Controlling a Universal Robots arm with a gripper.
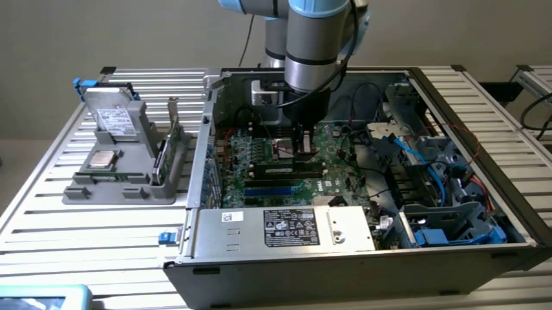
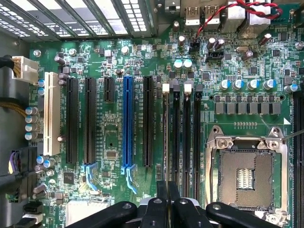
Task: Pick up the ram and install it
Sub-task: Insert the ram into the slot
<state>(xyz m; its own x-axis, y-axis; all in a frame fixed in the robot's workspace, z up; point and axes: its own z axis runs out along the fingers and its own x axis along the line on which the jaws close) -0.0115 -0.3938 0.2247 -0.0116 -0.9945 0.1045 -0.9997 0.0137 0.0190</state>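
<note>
Inside the open computer case point(image 1: 483, 116), the ram point(image 1: 280, 169) stands on its edge in a memory slot on the green motherboard point(image 1: 258, 152). It is a dark narrow stick with pale label marks. My gripper point(image 1: 303, 157) points straight down, its tips at the stick's upper edge toward the exterior view's right end. In the wrist view the ram point(image 2: 165, 137) shows as a thin line along the slot next to the black expansion slots. My gripper point(image 2: 167, 190) is shut, its black fingers point(image 2: 161, 192) pressed together over one end of that slot. Whether they touch the stick cannot be told.
Other black memory slots point(image 2: 187, 137) and the empty processor socket point(image 2: 244, 178) lie beside it, with a blue slot point(image 2: 127, 123) on the far side. A power supply point(image 1: 285, 226) and cables point(image 1: 405, 155) crowd the case. A grey holder point(image 1: 95, 190) outside holds a drive, a chip and green boards point(image 1: 175, 148).
</note>
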